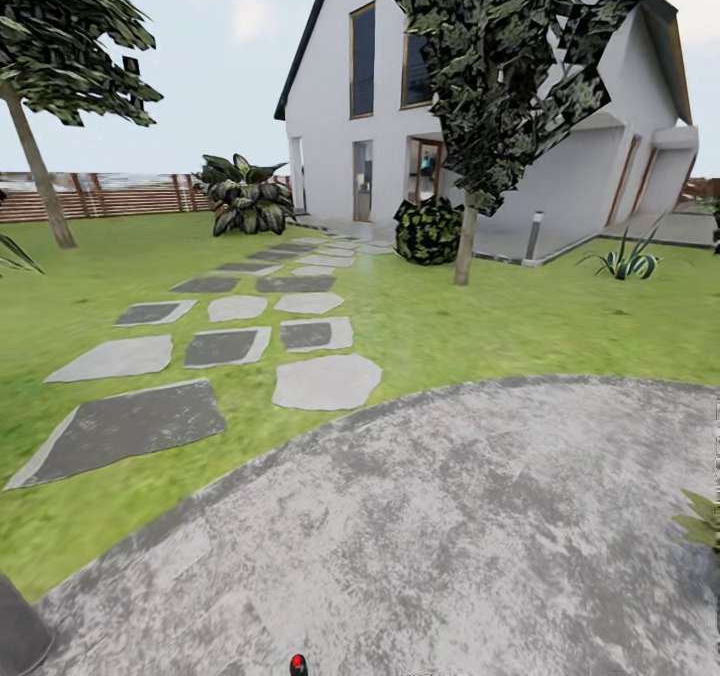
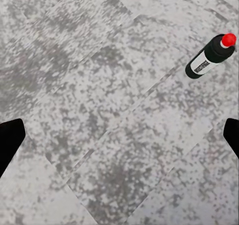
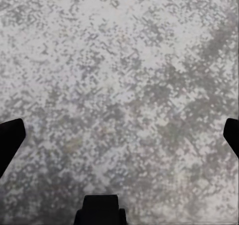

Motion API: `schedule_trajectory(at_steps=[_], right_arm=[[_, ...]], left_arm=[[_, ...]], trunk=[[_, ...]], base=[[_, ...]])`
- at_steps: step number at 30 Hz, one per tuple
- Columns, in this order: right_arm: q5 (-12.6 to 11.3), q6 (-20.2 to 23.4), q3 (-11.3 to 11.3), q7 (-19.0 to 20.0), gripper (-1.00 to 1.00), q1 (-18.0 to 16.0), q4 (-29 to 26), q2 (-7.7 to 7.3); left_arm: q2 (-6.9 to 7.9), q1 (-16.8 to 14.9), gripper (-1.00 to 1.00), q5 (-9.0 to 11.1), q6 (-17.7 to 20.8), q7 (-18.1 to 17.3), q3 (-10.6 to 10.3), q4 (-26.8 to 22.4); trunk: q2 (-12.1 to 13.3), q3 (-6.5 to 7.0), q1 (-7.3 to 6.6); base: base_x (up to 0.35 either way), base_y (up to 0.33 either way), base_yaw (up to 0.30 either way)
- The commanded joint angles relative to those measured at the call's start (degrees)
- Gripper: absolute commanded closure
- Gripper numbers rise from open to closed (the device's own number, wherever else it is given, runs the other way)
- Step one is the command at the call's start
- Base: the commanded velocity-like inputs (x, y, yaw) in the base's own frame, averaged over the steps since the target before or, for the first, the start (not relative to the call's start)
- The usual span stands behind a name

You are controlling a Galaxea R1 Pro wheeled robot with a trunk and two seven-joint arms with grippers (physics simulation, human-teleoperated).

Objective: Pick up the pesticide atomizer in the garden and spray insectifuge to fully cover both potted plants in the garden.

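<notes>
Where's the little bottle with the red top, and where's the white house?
Small dark-green bottle with red top (image 2: 208, 57), left wrist view, on its white label.
Big white house (image 1: 330, 96), head view, on its front wall.

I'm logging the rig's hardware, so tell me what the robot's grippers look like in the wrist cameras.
Little shows. The left gripper has plain matte-black fingers with angled tips at both frame edges. The right gripper looks the same, plus a black blocky part between them. No cables or markings are visible.

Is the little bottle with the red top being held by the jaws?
No, in the left wrist view the pesticide atomizer stands alone on the grey paving, away from the fingertips at the picture's edges.
</notes>
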Motion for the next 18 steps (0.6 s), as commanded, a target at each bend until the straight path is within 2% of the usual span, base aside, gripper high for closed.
schedule_trajectory(at_steps=[1, 7, 18], right_arm=[[0.0, -0.1, 0.0, 0.0, -1.0, 0.0, 0.0, 0.0], [0.0, -0.1, 0.0, 0.0, -1.0, 0.0, 0.0, 0.0], [0.0, -0.1, 0.0, 0.0, -1.0, 0.0, 0.0, 0.0]], left_arm=[[-0.01, 0.0, -1.0, 0.1, -0.2, -0.1, 0.2, 0.0], [-0.01, 0.0, -1.0, 0.1, -0.2, -0.1, 0.3, 0.0], [-0.01, 0.0, -1.0, 0.1, -0.2, -0.1, 0.3, 0.0]], trunk=[[0.0, -0.05, -0.01], [0.0, -0.05, -0.01], [0.0, -0.05, -0.01]], base=[[0.0, 0.337, -0.26], [0.028, 0.338, -0.261], [0.096, 0.338, -0.261]])
